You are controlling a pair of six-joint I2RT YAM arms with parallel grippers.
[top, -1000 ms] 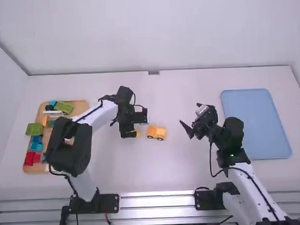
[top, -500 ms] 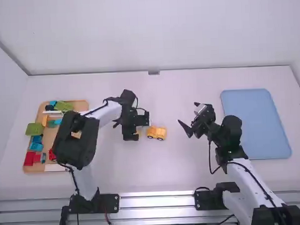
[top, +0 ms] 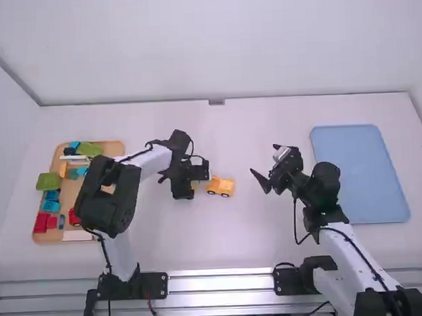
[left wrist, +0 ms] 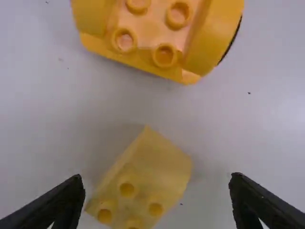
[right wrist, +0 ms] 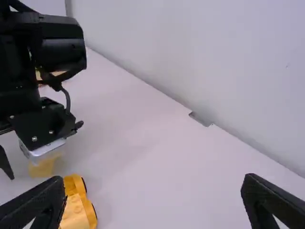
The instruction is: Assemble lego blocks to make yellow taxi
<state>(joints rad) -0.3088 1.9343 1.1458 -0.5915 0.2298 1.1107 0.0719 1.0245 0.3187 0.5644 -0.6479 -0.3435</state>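
Note:
In the high view my left gripper is low over the table, just left of the orange-yellow car base. Seen from the left wrist, the open left gripper has its fingers on either side of a pale yellow studded block with a sloped face, not touching it. The car base lies just beyond, apart from the block. My right gripper is open and holds nothing, to the right of the car. From the right wrist, the gripper stands wide, with the car base near one finger.
A wooden tray with several coloured blocks is at the left, partly behind the left arm. A blue tray lies at the far right. The back wall rises behind the table.
The left gripper has lowered slightly around the pale block, and its arm uncovers a red piece in the wooden tray. The right gripper has barely moved.

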